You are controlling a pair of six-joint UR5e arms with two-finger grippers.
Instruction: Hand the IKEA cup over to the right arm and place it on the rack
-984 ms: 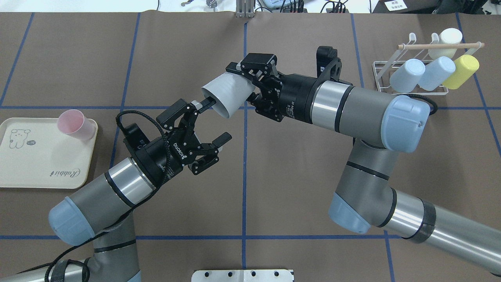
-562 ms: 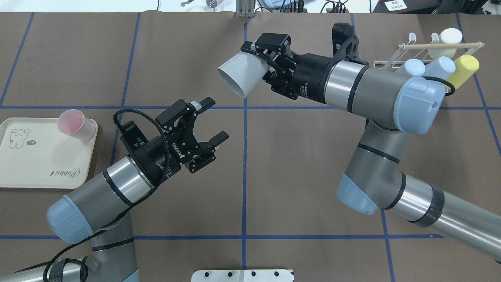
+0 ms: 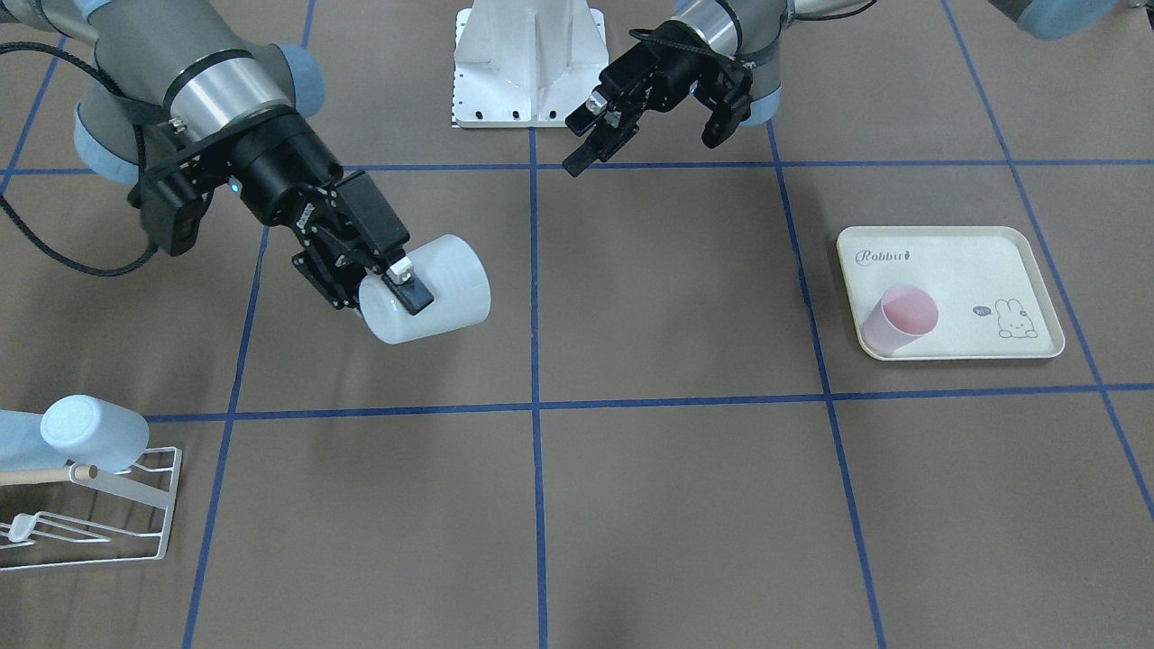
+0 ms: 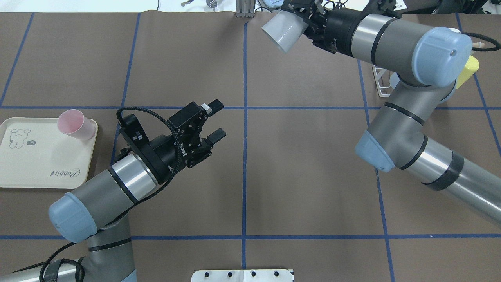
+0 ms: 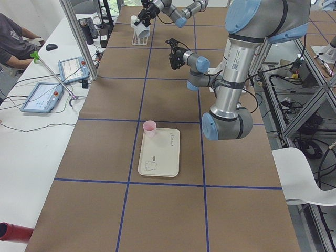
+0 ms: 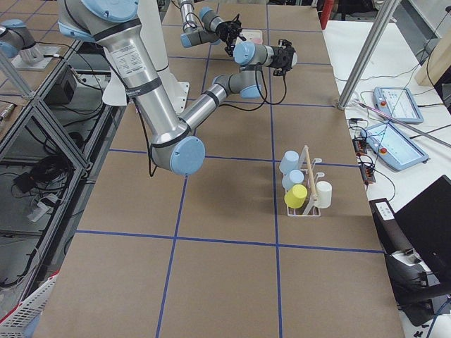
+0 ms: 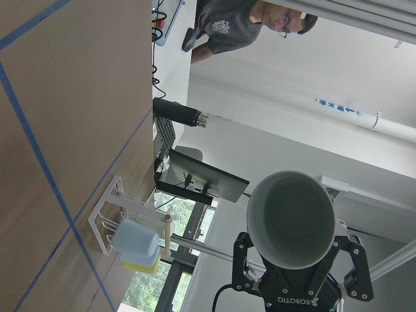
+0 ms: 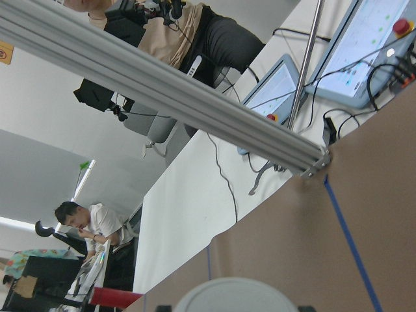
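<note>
The right gripper (image 3: 406, 288) is clamped on the base of the white cup (image 4: 283, 29). It holds the cup on its side in the air over the far part of the table, mouth pointing left, just right of the centre line. The cup is well apart from the rack (image 3: 171, 505) at far right. The left gripper (image 4: 218, 120) hangs left of centre, jaws apart and empty. A pink cup (image 4: 72, 123) stands on the tray (image 4: 23, 172) at left.
</note>
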